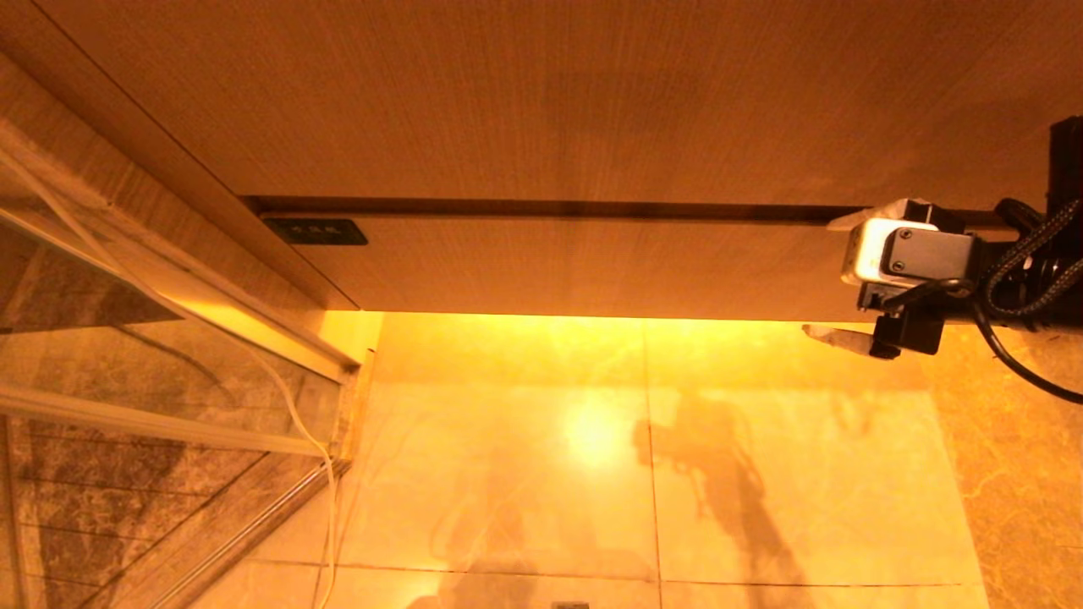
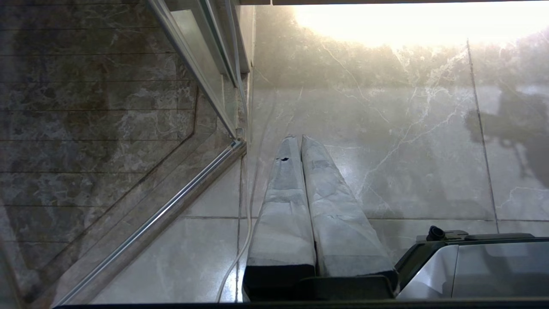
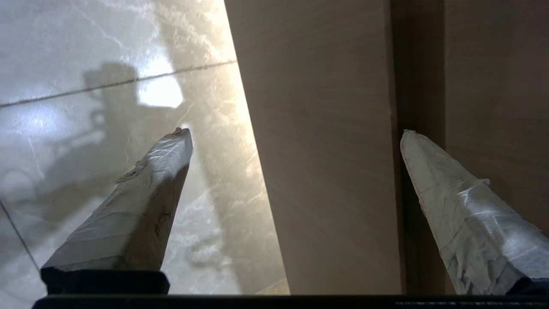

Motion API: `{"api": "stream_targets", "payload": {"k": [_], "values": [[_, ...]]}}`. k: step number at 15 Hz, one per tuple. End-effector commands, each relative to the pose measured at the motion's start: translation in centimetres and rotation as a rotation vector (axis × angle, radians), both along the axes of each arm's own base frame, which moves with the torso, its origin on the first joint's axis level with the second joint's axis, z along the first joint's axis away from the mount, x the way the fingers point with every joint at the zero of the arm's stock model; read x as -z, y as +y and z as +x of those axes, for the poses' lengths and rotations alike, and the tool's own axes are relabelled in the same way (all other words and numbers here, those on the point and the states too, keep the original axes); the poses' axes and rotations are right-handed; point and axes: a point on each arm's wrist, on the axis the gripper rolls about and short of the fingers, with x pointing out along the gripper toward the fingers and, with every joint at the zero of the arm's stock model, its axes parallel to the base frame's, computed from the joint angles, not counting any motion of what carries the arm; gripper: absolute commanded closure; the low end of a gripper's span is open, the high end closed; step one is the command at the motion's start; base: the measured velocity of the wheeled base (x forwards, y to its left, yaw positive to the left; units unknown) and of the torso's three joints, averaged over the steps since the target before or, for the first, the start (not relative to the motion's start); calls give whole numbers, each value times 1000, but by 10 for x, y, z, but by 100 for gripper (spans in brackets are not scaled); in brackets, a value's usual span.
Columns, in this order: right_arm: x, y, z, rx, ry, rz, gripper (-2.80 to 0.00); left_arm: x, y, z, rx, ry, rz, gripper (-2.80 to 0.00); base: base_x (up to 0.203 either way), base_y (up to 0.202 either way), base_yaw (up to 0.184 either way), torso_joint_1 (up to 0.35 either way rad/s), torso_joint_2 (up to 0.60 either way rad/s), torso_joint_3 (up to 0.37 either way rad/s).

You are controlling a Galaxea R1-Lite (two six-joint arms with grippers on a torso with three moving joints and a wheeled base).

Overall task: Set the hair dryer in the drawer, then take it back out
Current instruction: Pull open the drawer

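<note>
The drawer [image 1: 592, 266] is a light-wood front with a small dark label plate [image 1: 315, 231] at its left end. It sits closed under the wood countertop [image 1: 541, 93], with a dark gap between them. My right gripper [image 1: 833, 279] is open at the drawer's right end, one taped finger by the gap and the other below the front's lower edge. In the right wrist view the right gripper [image 3: 295, 134] straddles the drawer front [image 3: 321, 150] with nothing held. My left gripper [image 2: 299, 138] is shut and empty, hanging over the floor. The hair dryer is out of view.
A glass shower screen with a metal frame [image 1: 169, 423] stands at the left, and a thin white cord [image 1: 313, 440] runs down beside it. Glossy marble floor tiles [image 1: 592, 440] lie below the drawer. Part of my base [image 2: 472, 266] shows beside the left gripper.
</note>
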Motion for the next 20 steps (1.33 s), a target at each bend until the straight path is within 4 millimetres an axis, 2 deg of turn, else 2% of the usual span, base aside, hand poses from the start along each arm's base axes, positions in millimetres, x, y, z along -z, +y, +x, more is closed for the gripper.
{"api": "stream_targets", "payload": {"k": [1, 8, 20], "values": [[3, 4, 5, -12, 1, -3, -280, 0, 0, 0, 0, 1, 0, 0, 0, 0, 0, 0, 0, 0], [13, 28, 38, -57, -14, 34, -280, 0, 0, 0, 0, 1, 0, 0, 0, 0, 0, 0, 0, 0], [14, 36, 62, -75, -112, 90, -280, 0, 0, 0, 0, 1, 0, 0, 0, 0, 0, 0, 0, 0]]}}
